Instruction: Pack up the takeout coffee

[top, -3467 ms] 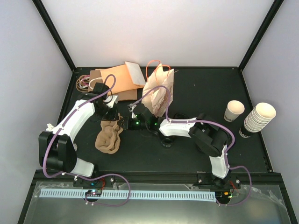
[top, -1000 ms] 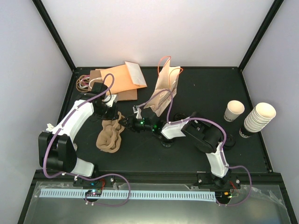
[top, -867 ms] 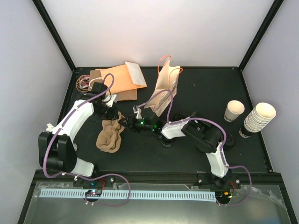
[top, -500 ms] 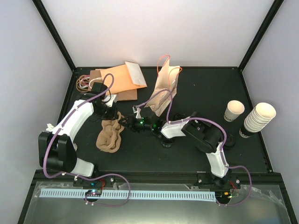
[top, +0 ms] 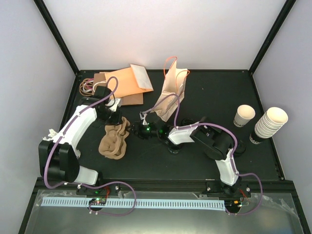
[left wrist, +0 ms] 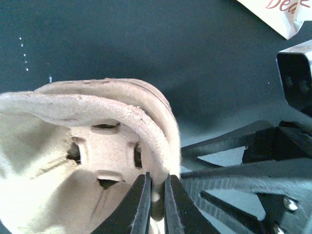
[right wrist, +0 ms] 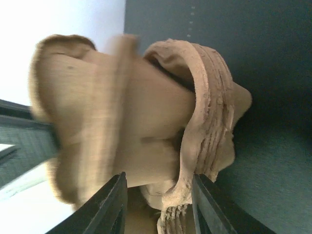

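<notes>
**Black surface, two claws on the carriers, cup well off to the side**

Black surface (top: 204, 92) inside pale walls (top: 161, 34) frames a tug on a nested stack of pulp carriers (top: 113, 141). The left claw (left wrist: 157, 178) is clamped tight on one curled rim of the stack. The right claw (right wrist: 158, 180) has its jaws apart, straddling an edge right beside the left claw without pinching it.

The takeout coffee (top: 243, 116) stands well to the right of the right claw, beyond that arm's elbow, and neither claw touches it. It is upright: its long axis is vertical, the wide open mouth points up and the narrow base sits on the surface. Dark print shows low on its side. A stack of nested cups (top: 269, 123) stands just beside it, farther from the claws.

Several things could go wrong from here:
- The carriers nest closely, so a pull may drag several up together or tear the soft rim.
- With the right claw's jaws apart, the stack could slip or swing from the left claw's single pinch.
- A paper bag (top: 171, 92) stands just behind the right claw, and an arm or cable could tip it.
- The cup looks light, so a careless reach could topple it or the stack beside it
</notes>
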You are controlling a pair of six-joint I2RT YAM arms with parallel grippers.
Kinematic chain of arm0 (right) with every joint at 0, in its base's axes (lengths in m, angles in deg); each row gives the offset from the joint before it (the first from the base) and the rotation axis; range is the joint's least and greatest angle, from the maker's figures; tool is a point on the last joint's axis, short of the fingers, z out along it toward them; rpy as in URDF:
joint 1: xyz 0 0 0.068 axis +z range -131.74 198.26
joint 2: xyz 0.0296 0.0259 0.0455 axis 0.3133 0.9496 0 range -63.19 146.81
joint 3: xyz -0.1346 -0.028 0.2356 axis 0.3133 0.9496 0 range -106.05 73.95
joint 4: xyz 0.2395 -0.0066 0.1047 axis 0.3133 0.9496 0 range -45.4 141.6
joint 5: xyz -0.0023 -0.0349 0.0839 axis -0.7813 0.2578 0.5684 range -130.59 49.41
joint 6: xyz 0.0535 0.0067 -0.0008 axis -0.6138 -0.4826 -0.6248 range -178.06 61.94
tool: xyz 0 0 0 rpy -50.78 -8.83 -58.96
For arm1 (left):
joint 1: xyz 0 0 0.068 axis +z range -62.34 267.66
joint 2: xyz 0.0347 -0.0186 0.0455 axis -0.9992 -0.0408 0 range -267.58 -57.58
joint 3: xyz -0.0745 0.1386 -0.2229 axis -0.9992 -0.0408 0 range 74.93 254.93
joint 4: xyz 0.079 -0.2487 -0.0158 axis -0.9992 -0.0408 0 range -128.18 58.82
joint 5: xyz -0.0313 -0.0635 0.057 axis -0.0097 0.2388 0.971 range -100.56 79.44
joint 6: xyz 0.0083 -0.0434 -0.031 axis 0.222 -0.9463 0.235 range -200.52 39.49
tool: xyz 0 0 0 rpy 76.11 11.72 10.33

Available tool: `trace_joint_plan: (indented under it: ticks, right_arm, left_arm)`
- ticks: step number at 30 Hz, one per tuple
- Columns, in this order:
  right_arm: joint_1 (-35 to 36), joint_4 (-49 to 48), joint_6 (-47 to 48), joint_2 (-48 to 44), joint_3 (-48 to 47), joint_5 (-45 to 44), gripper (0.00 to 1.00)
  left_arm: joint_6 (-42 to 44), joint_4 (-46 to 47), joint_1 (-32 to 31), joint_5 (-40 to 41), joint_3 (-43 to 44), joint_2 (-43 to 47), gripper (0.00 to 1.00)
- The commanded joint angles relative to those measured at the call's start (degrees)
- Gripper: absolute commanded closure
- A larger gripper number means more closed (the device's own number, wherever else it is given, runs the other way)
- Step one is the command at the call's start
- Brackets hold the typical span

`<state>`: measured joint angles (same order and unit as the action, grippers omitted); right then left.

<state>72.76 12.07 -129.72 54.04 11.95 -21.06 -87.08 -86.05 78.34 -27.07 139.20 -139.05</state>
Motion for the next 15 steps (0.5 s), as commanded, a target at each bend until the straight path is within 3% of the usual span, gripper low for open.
trace_joint_plan:
  ticks: [1,15]
  right_arm:
    - [-0.2,6.0,2.5,-1.6,0.0,-2.5,0.6]
    - [-0.2,3.1,7.3,-5.1,1.7,-2.8,0.59]
  left_arm:
    - [0.1,-1.9,0.1,0.5,2.9,2.9,0.96]
    - [0.3,-3.0,0.1,1.5,3.3,3.6,0.96]
